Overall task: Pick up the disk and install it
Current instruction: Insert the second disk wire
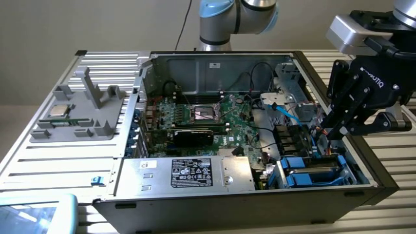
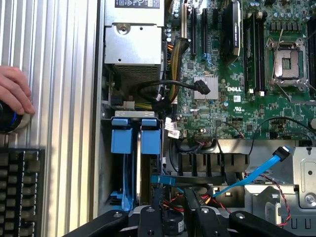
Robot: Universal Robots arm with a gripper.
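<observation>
Gripper (image 1: 339, 130): you hover above the case's (image 1: 215, 207) drive-bay corner; your jaws are partly open.
Disk (image 2: 137, 143): seated in that bay, blue carrier visible, beside the power supply (image 1: 188, 173).

Plain beige wall (image 1: 97, 24), ribbed metal tabletop (image 1: 58, 165), even indoor light

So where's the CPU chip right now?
The CPU chip sits on the grey fixture at the exterior view's left, outside the open computer case, on the ribbed table.
</observation>
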